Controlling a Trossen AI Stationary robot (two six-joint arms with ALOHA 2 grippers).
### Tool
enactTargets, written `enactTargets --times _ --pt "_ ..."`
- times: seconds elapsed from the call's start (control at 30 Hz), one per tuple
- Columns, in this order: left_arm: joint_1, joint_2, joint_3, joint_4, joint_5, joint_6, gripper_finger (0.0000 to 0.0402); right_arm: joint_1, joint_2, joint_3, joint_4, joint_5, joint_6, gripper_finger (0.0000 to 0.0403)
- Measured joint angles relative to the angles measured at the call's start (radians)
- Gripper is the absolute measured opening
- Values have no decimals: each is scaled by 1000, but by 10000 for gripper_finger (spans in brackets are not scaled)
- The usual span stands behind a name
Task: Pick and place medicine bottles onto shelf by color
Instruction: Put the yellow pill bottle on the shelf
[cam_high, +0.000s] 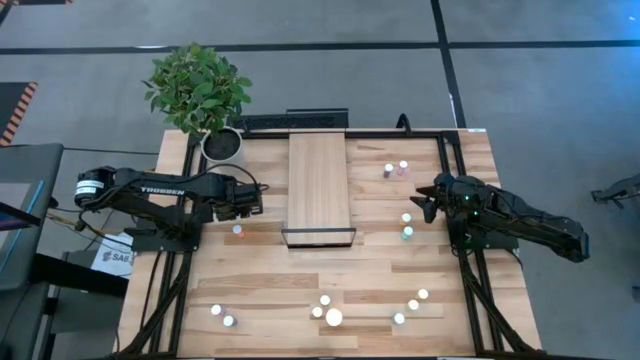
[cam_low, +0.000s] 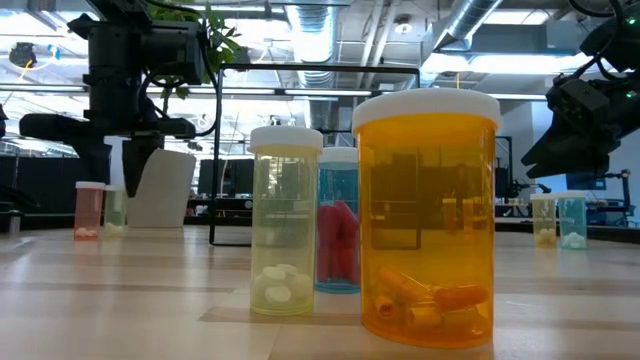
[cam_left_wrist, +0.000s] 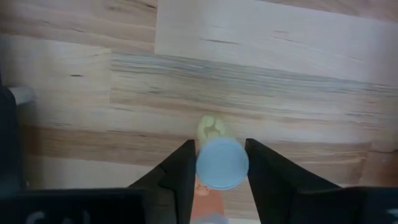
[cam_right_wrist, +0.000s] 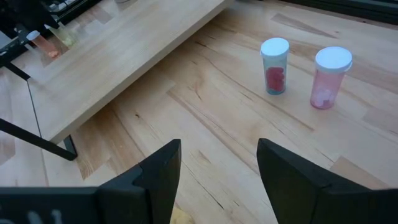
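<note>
The long light-wood plank shelf (cam_high: 319, 185) lies along the table's middle, its dark metal frame end (cam_high: 319, 237) pointing toward the table's near edge; its top is bare.

The left gripper (cam_left_wrist: 217, 165) is closed around a small yellow-green bottle with a white cap (cam_left_wrist: 222, 163), just left of the shelf's framed end; the left wrist view shows both dark fingers (cam_left_wrist: 180, 171) pressed against the cap's sides. From above, this bottle (cam_high: 237, 229) is hidden under the gripper; the pale dot beside the arm's tip is another, orange-red bottle.

The right gripper (cam_right_wrist: 217, 168) hangs with its jaws apart and nothing between them, right of the shelf. Its own view shows open tabletop between it and the shelf's long edge, and a teal bottle holding red pills (cam_right_wrist: 275, 65) standing near a pink bottle (cam_right_wrist: 331, 76), apart from each other. The high view shows two further bottles (cam_high: 407, 225) close to this gripper.

Seven or so white-capped bottles (cam_high: 325, 312) are scattered well beyond the shelf's framed end, with clear wood between the groups. Only the low view shows their colours: a large orange bottle (cam_low: 427, 215), a yellow one (cam_low: 284, 220) and a teal one (cam_low: 338, 220) behind them.

A leafy green plant in a white pot (cam_high: 220, 140) stands by the shelf's far left corner.
</note>
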Motion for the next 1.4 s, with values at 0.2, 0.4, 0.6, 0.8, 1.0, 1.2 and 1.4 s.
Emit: enactTargets --times 0.2,0.4,0.6,0.8,1.0,1.2,1.4 --pt "0 1 19 7 -2 18 111 0 0 0 0 0 0 234" --pt "0 1 76 4 -56 92 110 0 0 0 0 0 0 234" --pt "0 1 148 3 -106 180 110 0 0 0 0 0 0 234" --pt "23 59 275 -41 -132 292 110 0 0 0 0 0 0 234" --pt "68 287 525 -194 -110 420 110 0 0 0 0 0 0 234" --pt "97 483 772 -273 -70 604 110 0 0 0 0 0 0 234" --pt "131 586 940 -261 -94 671 110 0 0 0 0 0 0 234"
